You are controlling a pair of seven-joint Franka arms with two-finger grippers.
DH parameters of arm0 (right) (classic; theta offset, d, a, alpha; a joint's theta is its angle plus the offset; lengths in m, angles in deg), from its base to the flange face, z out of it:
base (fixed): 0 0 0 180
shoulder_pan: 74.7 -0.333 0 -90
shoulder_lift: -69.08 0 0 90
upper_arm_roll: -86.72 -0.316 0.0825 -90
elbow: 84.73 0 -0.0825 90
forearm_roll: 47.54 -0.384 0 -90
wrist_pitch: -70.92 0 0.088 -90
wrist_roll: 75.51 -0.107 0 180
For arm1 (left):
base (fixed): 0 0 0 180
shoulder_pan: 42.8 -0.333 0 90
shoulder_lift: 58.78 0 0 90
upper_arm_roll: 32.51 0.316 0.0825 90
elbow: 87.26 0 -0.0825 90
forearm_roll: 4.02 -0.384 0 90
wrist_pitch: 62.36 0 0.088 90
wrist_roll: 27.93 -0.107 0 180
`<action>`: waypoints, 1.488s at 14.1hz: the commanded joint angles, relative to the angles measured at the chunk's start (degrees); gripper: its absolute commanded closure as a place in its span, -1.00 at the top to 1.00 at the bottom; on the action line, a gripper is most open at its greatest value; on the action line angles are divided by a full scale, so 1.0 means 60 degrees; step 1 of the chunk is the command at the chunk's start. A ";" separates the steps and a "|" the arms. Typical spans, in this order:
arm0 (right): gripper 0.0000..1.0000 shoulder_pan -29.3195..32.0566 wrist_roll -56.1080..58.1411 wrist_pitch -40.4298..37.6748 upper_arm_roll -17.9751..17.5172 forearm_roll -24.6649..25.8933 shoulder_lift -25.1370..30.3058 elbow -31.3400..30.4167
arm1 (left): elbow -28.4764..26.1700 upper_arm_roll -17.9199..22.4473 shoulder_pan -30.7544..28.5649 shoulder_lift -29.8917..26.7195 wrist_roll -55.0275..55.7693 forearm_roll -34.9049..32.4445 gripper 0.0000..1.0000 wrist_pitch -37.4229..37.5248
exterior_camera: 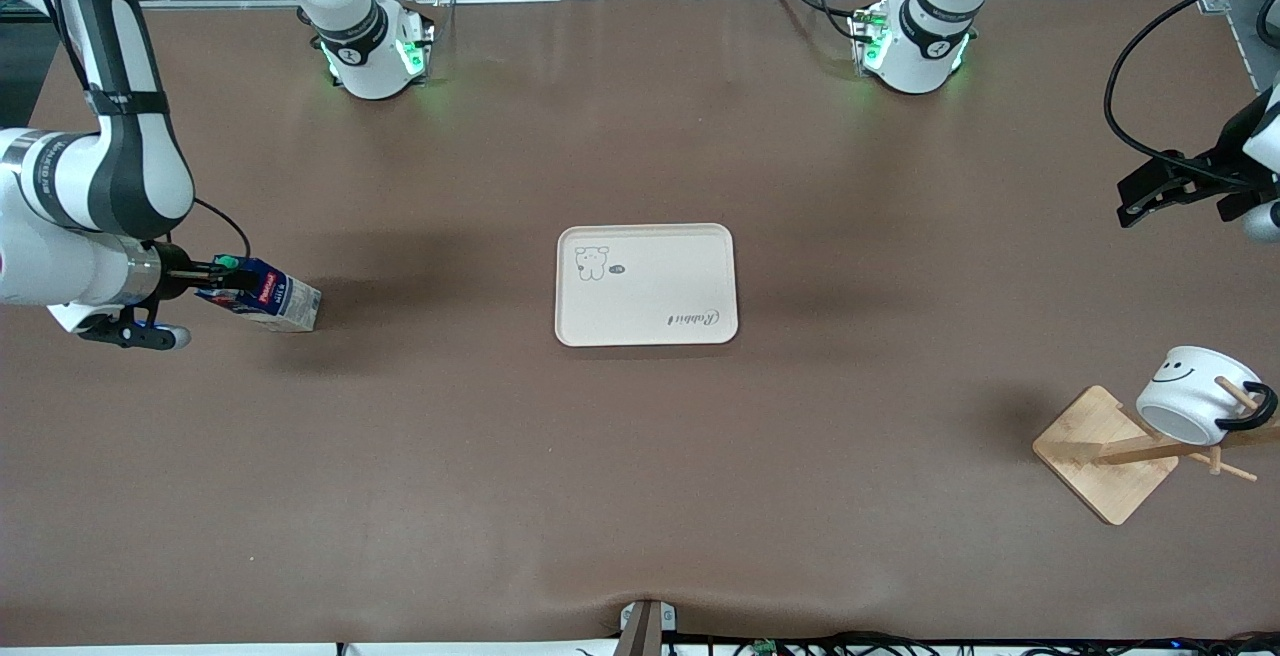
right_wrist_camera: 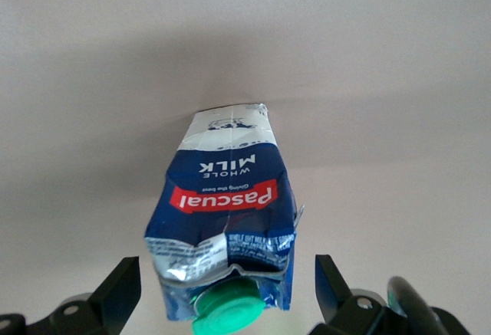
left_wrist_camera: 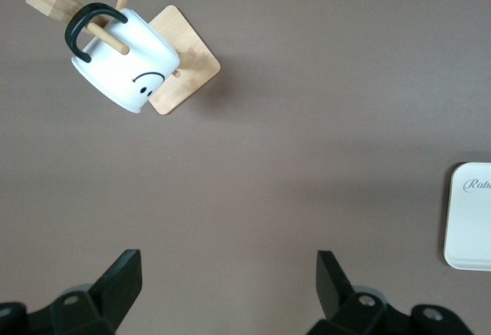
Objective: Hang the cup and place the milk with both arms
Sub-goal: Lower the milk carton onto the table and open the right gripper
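Tray (exterior_camera: 700, 281) bare, cup (exterior_camera: 1192, 394) on rack (exterior_camera: 1105, 451), right gripper (right_wrist_camera: 222, 285) released astride milk (right_wrist_camera: 226, 220), left gripper (left_wrist_camera: 229, 277) released

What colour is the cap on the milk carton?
Green. The cap on the milk carton shows best in the right wrist view.

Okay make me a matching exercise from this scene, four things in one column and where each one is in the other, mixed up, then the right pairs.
Things:
1. cup
2. milk
3. tray
4. left pincer

Places:
A. middle of the table, with nothing on it
B. hanging by its handle on the wooden rack
C. between the open fingers of the right pincer
D. open, empty, raised at the left arm's end of the table

Pairs: 1-B, 2-C, 3-A, 4-D
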 commanded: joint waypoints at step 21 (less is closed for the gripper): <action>1.00 -0.0677 -0.0422 -0.3680 -0.0195 -0.0766 0.3122 0.3237 | 0.0080 0.0038 -0.0002 -0.0164 -0.0157 0.0181 1.00 0.0046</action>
